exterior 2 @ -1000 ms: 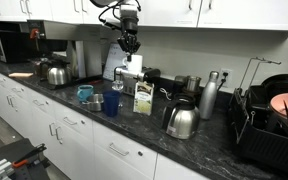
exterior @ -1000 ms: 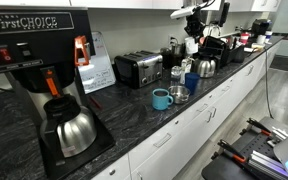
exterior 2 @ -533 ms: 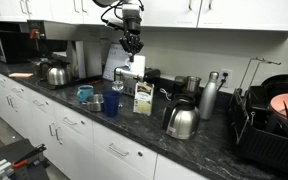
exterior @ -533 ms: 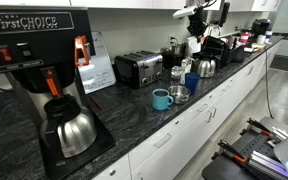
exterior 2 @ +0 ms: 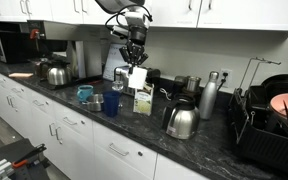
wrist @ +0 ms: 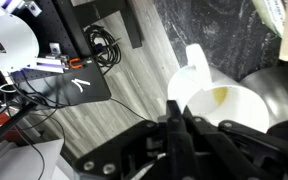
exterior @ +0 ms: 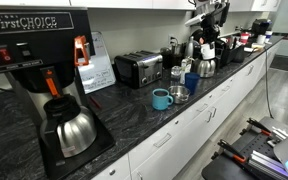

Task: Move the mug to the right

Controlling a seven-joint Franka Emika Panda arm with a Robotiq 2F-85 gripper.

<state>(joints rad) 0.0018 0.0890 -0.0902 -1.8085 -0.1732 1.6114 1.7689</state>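
The small white mug (exterior 2: 136, 79) hangs in the air over the counter, held by its rim. My gripper (exterior 2: 133, 64) is shut on it from above. In the wrist view the mug (wrist: 224, 108) fills the right half, its open mouth and loop handle showing. The fingers (wrist: 174, 128) are clamped on its rim. In an exterior view the gripper (exterior: 206, 32) with the mug (exterior: 206, 46) is above the far steel pots. The mug stands above and just in front of a carton (exterior 2: 142, 98).
A teal mug (exterior 2: 85, 93), a dark blue cup (exterior 2: 111, 103) and a glass stand near the counter's front edge. A steel kettle (exterior 2: 181, 122), a thermos (exterior 2: 209, 96) and a dish rack (exterior 2: 274, 125) lie further along. A toaster (exterior: 137, 68) and a coffee machine (exterior: 44, 70) are nearby.
The arm has carried the mug sideways, to the right in one exterior view, and the mug hangs slightly lower now. The jaws stay shut on it.
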